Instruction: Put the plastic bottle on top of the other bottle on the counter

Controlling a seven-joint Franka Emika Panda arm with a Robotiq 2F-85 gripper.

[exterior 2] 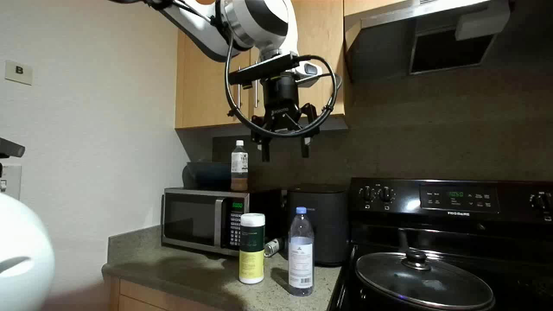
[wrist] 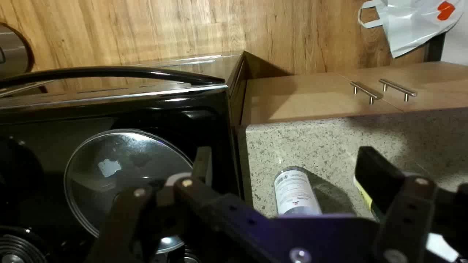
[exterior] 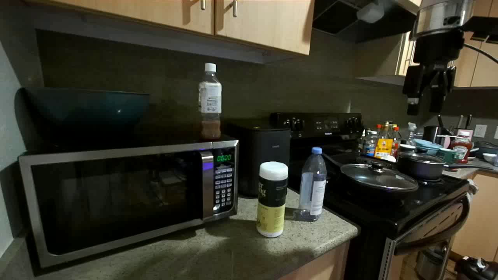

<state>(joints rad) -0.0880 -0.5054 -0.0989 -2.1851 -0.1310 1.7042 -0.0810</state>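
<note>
The plastic bottle, clear with a blue cap and white label (exterior: 312, 186) (exterior 2: 301, 255), stands upright on the speckled counter (exterior: 303, 239) (exterior 2: 207, 280) near the stove. In the wrist view the bottle (wrist: 296, 191) is partly hidden by the gripper body. The other bottle, a canister with a white lid and dark green and yellow body (exterior: 271, 200) (exterior 2: 252, 248), stands upright beside it. In the wrist view it (wrist: 362, 191) is mostly hidden behind a finger. My gripper (exterior: 424, 105) (exterior 2: 285, 156) (wrist: 284, 157) is open and empty, well above the counter, fingers pointing down.
A microwave (exterior: 128, 198) carries a bottle with brown liquid (exterior: 210, 101) and a large teal bowl (exterior: 89, 109). A black appliance (exterior 2: 319, 224) stands behind the bottles. The stove holds a glass-lidded pan (exterior 2: 425, 280). Upper cabinets (exterior: 264, 23) and a range hood (exterior 2: 432, 39) hang above.
</note>
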